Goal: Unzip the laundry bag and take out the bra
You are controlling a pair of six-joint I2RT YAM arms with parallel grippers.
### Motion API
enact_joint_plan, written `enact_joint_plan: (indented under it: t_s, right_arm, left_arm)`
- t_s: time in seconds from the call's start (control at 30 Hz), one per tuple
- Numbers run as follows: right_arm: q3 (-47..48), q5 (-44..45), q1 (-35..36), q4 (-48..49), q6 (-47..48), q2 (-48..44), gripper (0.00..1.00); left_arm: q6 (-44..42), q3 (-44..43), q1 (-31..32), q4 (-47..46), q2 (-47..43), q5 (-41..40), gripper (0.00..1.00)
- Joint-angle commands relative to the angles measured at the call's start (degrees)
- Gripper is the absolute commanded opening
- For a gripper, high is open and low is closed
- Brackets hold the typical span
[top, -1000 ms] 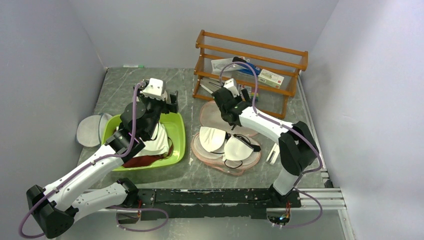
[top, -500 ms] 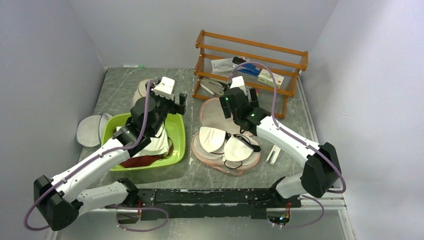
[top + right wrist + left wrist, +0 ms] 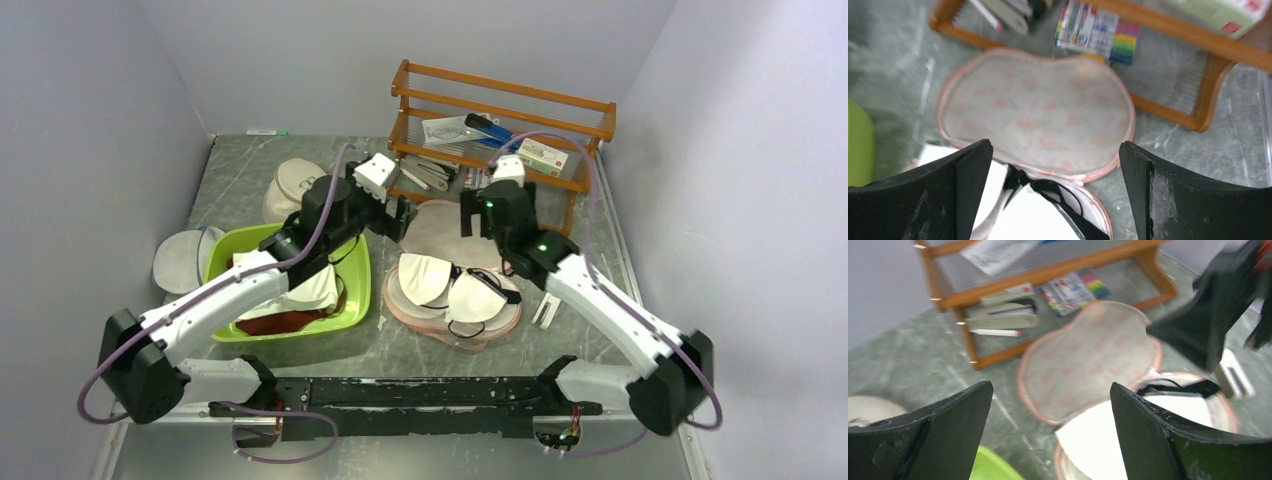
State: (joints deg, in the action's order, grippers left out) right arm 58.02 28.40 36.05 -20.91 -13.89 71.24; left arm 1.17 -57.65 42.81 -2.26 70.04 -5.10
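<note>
- Both arms had swung since a second earlier: the left end effector had left the green basin and reached right to the far-left edge of the laundry bag. The right end effector had risen over the bag's flap, its jaws spread wider than before.
- Laundry bag and bra lay where they had been.
- Hidden or unclear: the left arm covered much of the clothing in the basin and part of the round white domed bag behind it. The left wrist view was blurred, with the right arm only a dark shape at its upper right. Both wrist views cut the bra off at the bottom edge. I could not identify a small white object on the worktop right of the bag.
- Writing: none was legible. A pale box on the wooden rack bore a red mark, and a rainbow-striped pack lay under the rack, its print too soft to read.
- End effectors: both stood spread wide with nothing between the fingers, and neither held or visibly touched anything.
- Task items: the peach-pink bag lay unzipped on the worktop between basin and rack, its flap folded back flat toward the rack. The white bra with black straps rested cups-up in the near half.
</note>
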Motion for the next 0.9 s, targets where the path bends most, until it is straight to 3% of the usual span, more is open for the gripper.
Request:
enact_joint_plan:
  t_s: [0.0, 0.13, 0.2, 0.43, 0.6, 0.87]
  right_arm:
    - [-2.1, 0.4, -1.3, 3.4, -1.8, -10.2, 1.00]
    - [-5.2, 1.7, -1.4, 5.3, -1.1, -17.2, 1.00]
    - [-6.6, 2.5, -1.4, 5.8, -0.7, -19.2, 1.00]
    - [-7.7, 3.9, -1.4, 5.5, 0.1, -19.4, 1.00]
    - [-8.3, 4.2, -1.4, 5.3, 0.5, -20.7, 1.00]
    - [-9.1, 4.6, -1.4, 6.0, 0.6, -22.4, 1.00]
  left_arm:
    - [8.2, -2.4, 0.8, 1.8, 4.8, 16.7, 0.98]
    - [20.4, 1.9, 2.1, -4.1, 9.0, 28.1, 0.91]
    - [25.1, 3.4, 5.0, -6.0, 11.2, 29.0, 0.90]
    - [31.3, -1.4, 14.4, -1.8, 22.2, 22.2, 0.74]
    - [33.6, -4.1, 15.0, 3.3, 26.8, 16.8, 0.88]
    - [33.7, -6.8, 15.0, 7.3, 32.4, 13.4, 0.81]
